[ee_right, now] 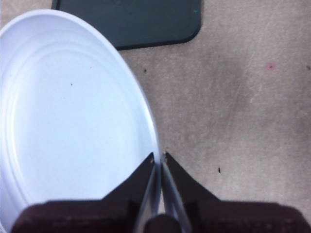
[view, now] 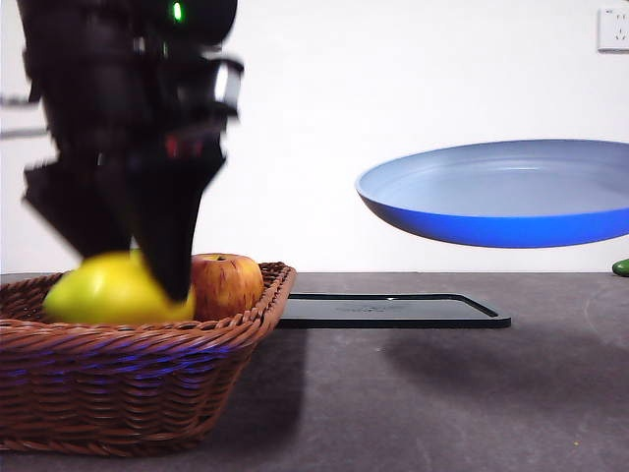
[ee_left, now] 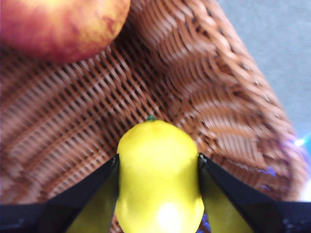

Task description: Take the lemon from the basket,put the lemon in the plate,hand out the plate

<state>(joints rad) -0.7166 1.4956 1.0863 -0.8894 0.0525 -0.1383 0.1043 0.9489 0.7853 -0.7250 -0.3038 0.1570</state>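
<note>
From the front, the left gripper (view: 162,265) clasps the lemon (view: 113,290) inside the basket (view: 128,383), so the take-out step is in hand; next comes a lift toward the plate (view: 501,192) held aloft. Its wrist view shows the lemon (ee_left: 158,177) between both jaws, long axis running out past the fingertips, green tip leading. The right wrist view shows the right gripper (ee_right: 159,160) pinched narrowly on the plate's (ee_right: 73,121) rim.
</note>
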